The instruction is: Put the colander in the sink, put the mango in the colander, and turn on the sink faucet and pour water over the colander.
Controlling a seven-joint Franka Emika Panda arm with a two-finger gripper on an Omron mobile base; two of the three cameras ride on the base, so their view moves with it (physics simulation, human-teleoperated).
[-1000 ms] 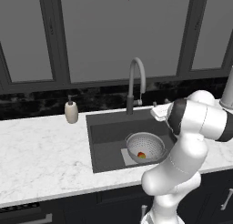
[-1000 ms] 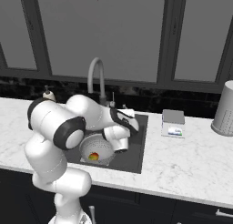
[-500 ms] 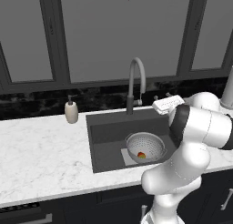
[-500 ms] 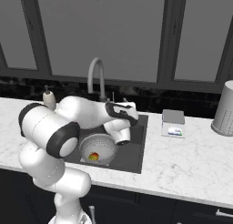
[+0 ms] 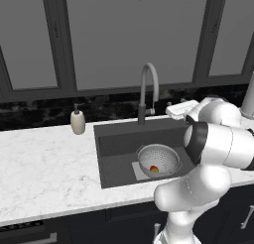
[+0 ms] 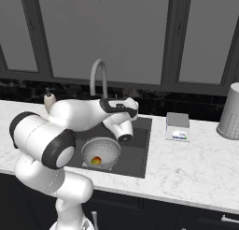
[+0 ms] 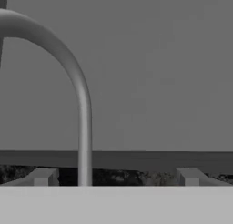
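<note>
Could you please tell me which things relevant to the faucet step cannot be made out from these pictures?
- Sink faucet lever: too small to read its position in the left base view; hidden behind the arm in the right base view.
- Faucet base: cut off at the bottom of the hand view.
- Mango: only partly seen inside the colander; its resting contact is too small to tell.
- Tool fingertips: too small to separate in the left base view.

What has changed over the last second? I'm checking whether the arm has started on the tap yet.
The gripper has risen a little higher above the sink and swung up toward the sink faucet, jaws open, holding nothing. The colander stayed in the basin with the mango inside it. No water is running, and the soap bottle has not moved.
</note>
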